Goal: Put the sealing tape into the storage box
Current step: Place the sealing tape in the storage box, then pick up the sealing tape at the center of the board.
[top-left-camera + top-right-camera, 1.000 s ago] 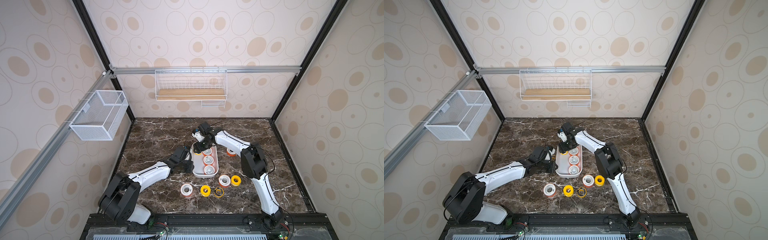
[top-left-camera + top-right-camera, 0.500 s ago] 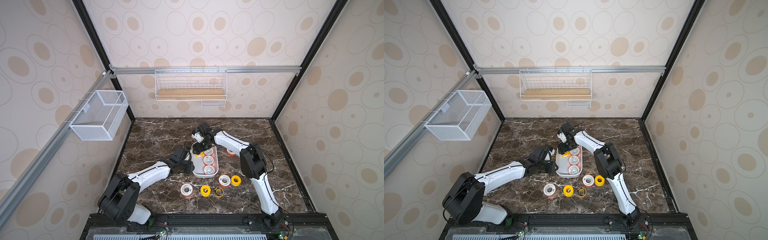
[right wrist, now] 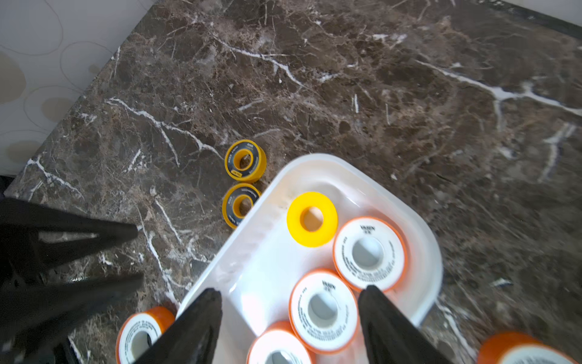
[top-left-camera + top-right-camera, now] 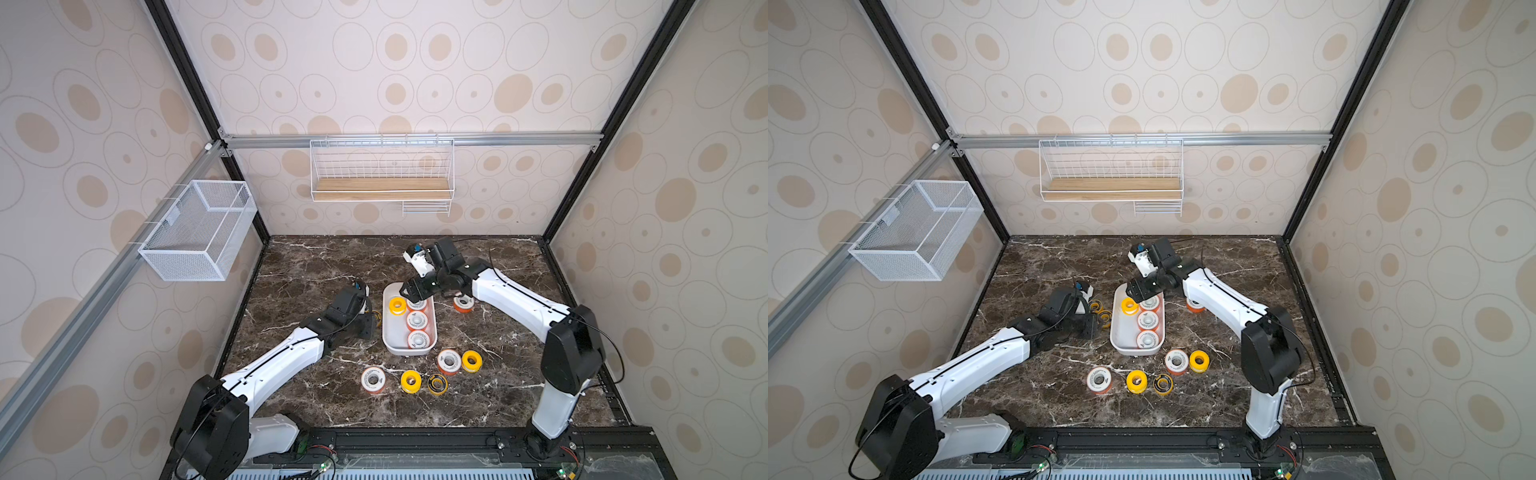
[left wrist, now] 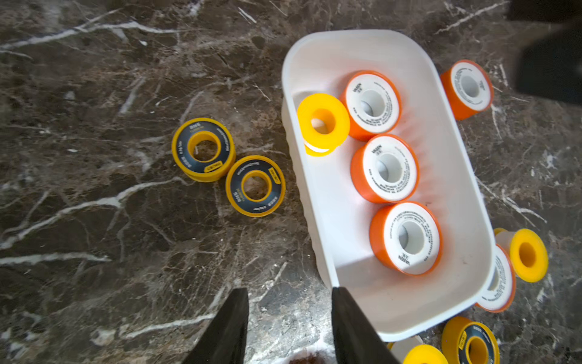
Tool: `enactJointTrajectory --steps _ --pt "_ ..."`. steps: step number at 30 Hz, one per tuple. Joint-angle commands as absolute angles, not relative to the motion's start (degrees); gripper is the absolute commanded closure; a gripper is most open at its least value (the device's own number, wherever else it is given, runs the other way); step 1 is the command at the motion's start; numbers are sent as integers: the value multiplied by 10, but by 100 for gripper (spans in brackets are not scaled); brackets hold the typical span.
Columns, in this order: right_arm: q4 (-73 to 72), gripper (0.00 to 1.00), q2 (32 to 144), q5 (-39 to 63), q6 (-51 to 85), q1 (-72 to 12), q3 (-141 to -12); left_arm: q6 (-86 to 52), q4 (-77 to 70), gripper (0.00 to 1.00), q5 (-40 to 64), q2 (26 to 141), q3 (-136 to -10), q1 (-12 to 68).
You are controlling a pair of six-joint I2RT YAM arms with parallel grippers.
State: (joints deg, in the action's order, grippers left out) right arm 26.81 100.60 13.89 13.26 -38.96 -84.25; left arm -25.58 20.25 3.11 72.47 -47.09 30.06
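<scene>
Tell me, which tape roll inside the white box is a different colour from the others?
The plain yellow roll in the storage box; the three orange rolls beside it have white faces.

Bright, even light fills both top views, sharp corner to corner. The wrist views run softer: the storage box point(image 3: 258, 271) glares white, motion-blurred in the right wrist view.

The white storage box point(image 4: 392, 332) sits upright just below the frame's centre in both top views. Inside it, a plain yellow spool point(image 4: 397, 305) lies in the far left corner. Three orange white-faced spools point(image 4: 417, 321) lie flat in a row along the right wall. One orange spool point(image 4: 463, 302) lies just right of the box's far end. Two black-ringed yellow spools point(image 5: 255, 185) touch each other just outside its left wall. Five loose spools point(image 4: 410, 380) form a row below it.
</scene>
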Motion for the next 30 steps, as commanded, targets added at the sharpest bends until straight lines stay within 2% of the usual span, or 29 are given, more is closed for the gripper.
enactJointTrajectory --steps 1,6,13,24,30 --pt "226 25 952 126 136 -363 -758 -244 224 53 8 729 -490 285" --pt "175 25 859 115 128 -321 -628 -253 223 53 28 750 -496 255" --pt "105 25 809 117 127 -266 -507 -261 225 53 37 752 -487 251" --pt "75 26 817 102 123 -250 -470 -286 258 50 103 714 -459 252" --pt "82 25 832 94 121 -249 -475 -299 300 46 96 674 -444 305"
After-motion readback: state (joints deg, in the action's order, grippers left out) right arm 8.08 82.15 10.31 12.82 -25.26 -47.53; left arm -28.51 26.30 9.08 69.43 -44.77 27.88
